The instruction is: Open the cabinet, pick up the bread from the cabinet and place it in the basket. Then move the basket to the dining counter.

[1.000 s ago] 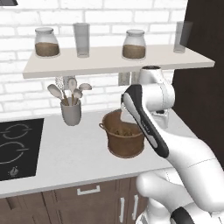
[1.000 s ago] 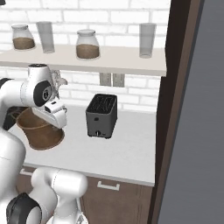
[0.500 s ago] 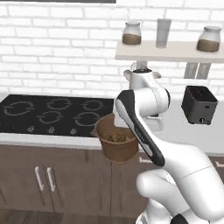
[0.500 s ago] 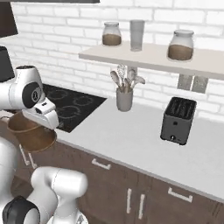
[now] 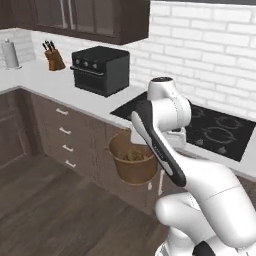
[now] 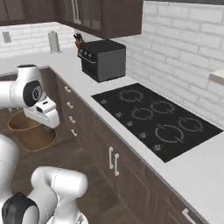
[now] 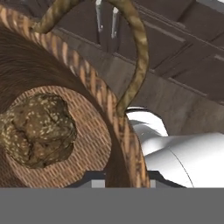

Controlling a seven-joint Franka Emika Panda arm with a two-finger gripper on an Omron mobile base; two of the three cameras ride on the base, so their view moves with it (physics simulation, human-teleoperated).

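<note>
One basket (image 5: pixel 132 162) hanging off my hand (image 6: pixel 42 114), out over the wooden floor (image 5: pixel 45 205) in front of the lower cabinets (image 5: pixel 65 132). Looking down the hand's own camera, the bread (image 7: pixel 37 131) sits on the woven bottom, and the rim (image 7: pixel 98 94) runs right under me. I judge the hand is clamped on that rim, though the fingertips themselves are hidden, so I cannot tell for sure. Beyond it, the counter (image 5: pixel 45 80) carries a black toaster oven (image 5: pixel 101 69), with a knife block (image 5: pixel 54 59) and paper towel roll (image 5: pixel 10 54) further back; the cooktop (image 6: pixel 157 118) lies to the right. Carrying to the dining counter, I'd say: keep the basket level, travel smoothly, clear those drawer fronts, so the bread doesn't roll out.
</note>
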